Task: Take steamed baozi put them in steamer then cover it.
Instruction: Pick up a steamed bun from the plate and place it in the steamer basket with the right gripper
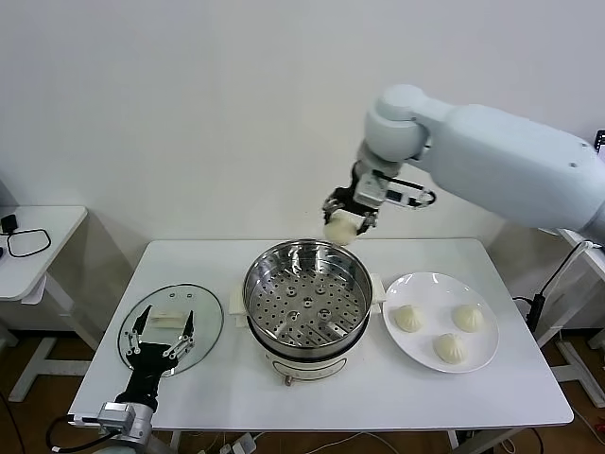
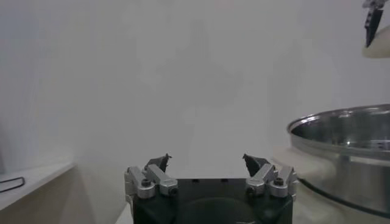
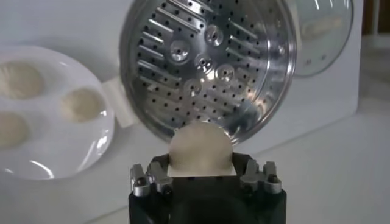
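My right gripper (image 1: pixel 344 225) is shut on a cream-white baozi (image 1: pixel 340 228) and holds it in the air just behind the far rim of the steamer (image 1: pixel 307 295), a shiny steel pot with an empty perforated basket. In the right wrist view the baozi (image 3: pixel 200 148) sits between the fingers with the steamer (image 3: pixel 210 64) beyond. Three more baozi (image 1: pixel 407 318) lie on the white plate (image 1: pixel 487 357) to the right. The glass cover (image 1: pixel 204 322) lies flat on the table left of the steamer. My left gripper (image 1: pixel 163 329) is open and empty, low at the table's front left, over the cover.
The white table's front edge (image 1: pixel 321 416) runs just ahead of the steamer. A small white side table (image 1: pixel 57 232) with a black cable stands at the far left. A white wall is close behind the table.
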